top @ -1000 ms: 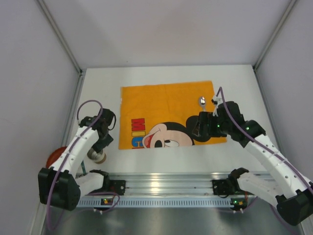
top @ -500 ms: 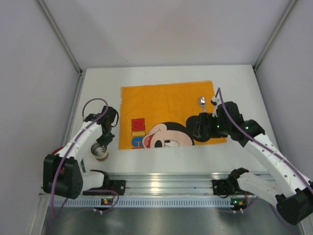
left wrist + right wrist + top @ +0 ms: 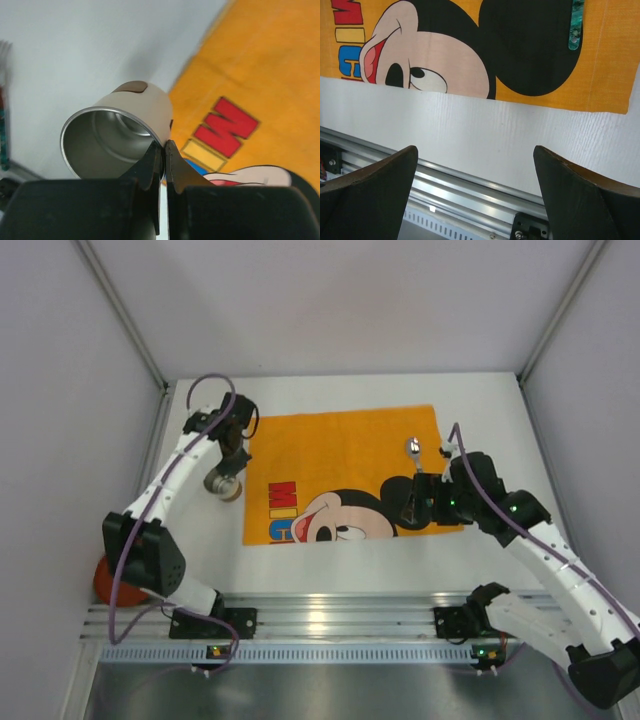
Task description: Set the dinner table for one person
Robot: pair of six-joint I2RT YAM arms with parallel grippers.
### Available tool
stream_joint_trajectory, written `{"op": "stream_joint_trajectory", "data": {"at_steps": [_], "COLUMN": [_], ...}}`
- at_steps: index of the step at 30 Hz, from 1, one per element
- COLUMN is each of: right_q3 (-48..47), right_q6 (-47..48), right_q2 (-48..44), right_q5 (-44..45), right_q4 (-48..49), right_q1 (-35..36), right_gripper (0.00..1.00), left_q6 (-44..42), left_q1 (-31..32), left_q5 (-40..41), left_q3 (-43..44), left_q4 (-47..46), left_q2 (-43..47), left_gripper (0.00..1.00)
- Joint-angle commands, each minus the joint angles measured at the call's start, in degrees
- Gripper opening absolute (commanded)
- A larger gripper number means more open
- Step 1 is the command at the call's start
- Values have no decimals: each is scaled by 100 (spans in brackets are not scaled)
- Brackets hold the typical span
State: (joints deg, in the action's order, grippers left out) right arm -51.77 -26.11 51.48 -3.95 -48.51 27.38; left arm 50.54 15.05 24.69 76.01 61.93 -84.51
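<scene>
1. Far left: a red round item (image 3: pixel 106 578) sits at the near-left edge of the counter (image 3: pixel 340 558), beside my left arm's base. It is partly hidden, so I cannot tell whether it is a bowl or a plate.

2. Left arm: my left fingers (image 3: pixel 150 172) are pinched together on the rim of the cup (image 3: pixel 137 107), one inside the metal mouth and one on the beige outer wall. The cup is tilted, with its mouth turned toward my wrist camera. It hangs just beside the left edge of the orange cloth (image 3: pixel 340 455), over bare counter. I judge that it is clear of the surface, but the views do not settle this.

3. Centre: the cloth lies flat on the white counter, which fills the whole work area.

4. Right of centre: the spoon (image 3: pixel 413 448) lies on the right part of the cloth, with its bowl toward the far side and its green handle toward me.

5. Right arm: my right fingers (image 3: pixel 370 192) stand wide apart and hold nothing. They hover over the near-right corner of the cloth, near the end of the spoon handle.

6. Progress, as I judge it: the cloth and spoon are placed. The cup is in hand and not yet set down. No plate, fork or knife shows on the cloth, so the red item probably remains to be fetched
</scene>
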Motion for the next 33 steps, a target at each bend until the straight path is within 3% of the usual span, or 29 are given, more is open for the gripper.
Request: {"op": "stream_joint_trajectory", "data": {"at_steps": [1, 3, 4, 6, 7, 9, 10, 14, 17, 23, 33], "right_q3": [-298, -395, -422, -466, -466, -440, -396, -282, -220, -272, -202], "right_q6": [-175, -245, -263, -350, -386, -500, -544, -808, -1054, -1239, -1441], "right_q2": [-243, -332, -436, -551, -682, -806, -946, -1272, -1509, -1668, -1431], "right_q5": [323, 368, 516, 605, 692, 772, 833, 948, 1027, 1326, 1335], "right_q4": [-395, -527, -667, -808, -948, -1081, -1221, -1573, -1845, -2259, -2145], "right_q1": [75, 66, 66, 66, 66, 66, 57, 57, 57, 57, 57], "right_gripper": [100, 100, 100, 100, 100, 100, 100, 100, 100, 100, 100], "left_q6": [-238, -325, -448, -632, -929, -1291, -1510, -1224, -819, -713, -1300], "left_q1": [514, 796, 1094, 1368, 1621, 1843, 2035, 2265, 2353, 2520, 2520], "left_q5": [-69, -174, -201, -419, -543, -1216, -1499, -2344, -2749, -2671, -2091], "left_q3": [1287, 2081, 3016, 4092, 5159, 6079, 6623, 6173, 6267, 6699, 6743], "left_q4": [-234, -330, -322, -348, -549, -1014, -1712, -3786, -4503, -4857, -4427], "left_q2": [-1056, -1993, -2338, -3442, -3815, -4762, -4985, -5339, -5707, -6279, -6359], "left_gripper": [0, 0, 0, 0, 0, 0, 0, 0, 0, 0, 0]}}
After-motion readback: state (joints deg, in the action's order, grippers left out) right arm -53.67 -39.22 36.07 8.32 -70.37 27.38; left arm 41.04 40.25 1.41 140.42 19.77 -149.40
